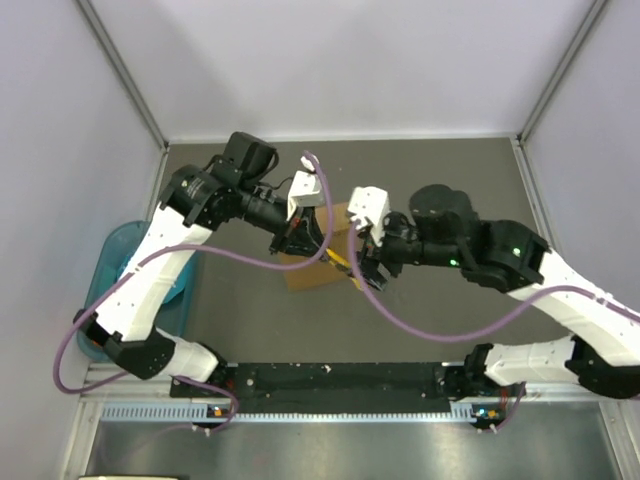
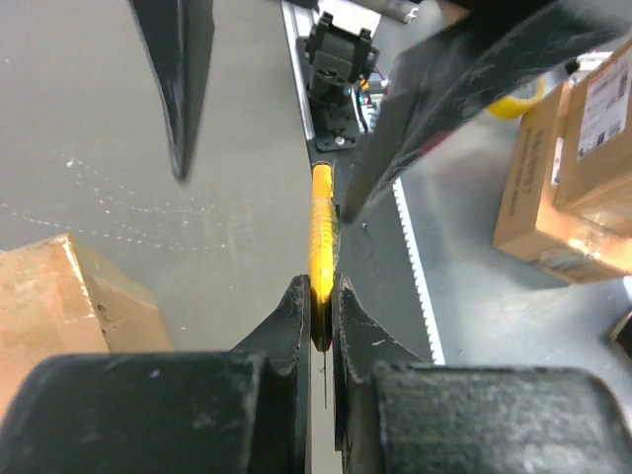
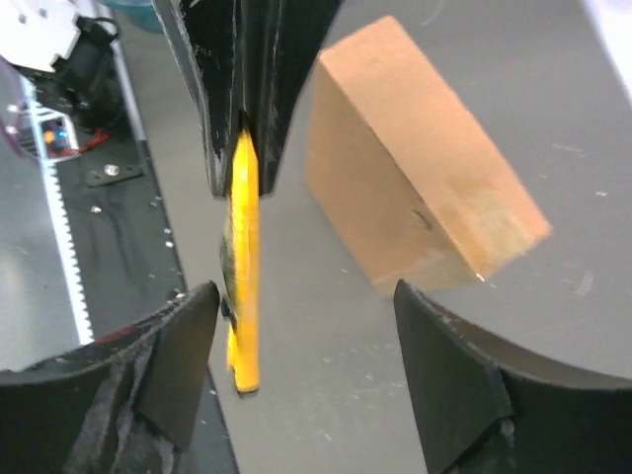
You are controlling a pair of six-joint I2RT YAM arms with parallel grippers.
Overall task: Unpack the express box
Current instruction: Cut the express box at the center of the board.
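On my feed the dark grey tabletop (image 1: 440,190) is boxed in by pale walls (image 1: 330,60) at left, back and right; metal frame posts (image 1: 122,70) run along the corners; a teal bin (image 1: 100,262) stands off the left edge; labelled cardboard parcels (image 2: 568,188) lie past the black near rail (image 1: 340,378); lighting is even.

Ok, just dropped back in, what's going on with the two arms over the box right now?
The left gripper is shut on the yellow utility knife, pinching it edge-on above the table. The right gripper is open, its fingers standing apart on either side of the knife without clamping it, so the left arm alone holds it. The express box lies on the table beside them and looks unopened; neither gripper holds it.
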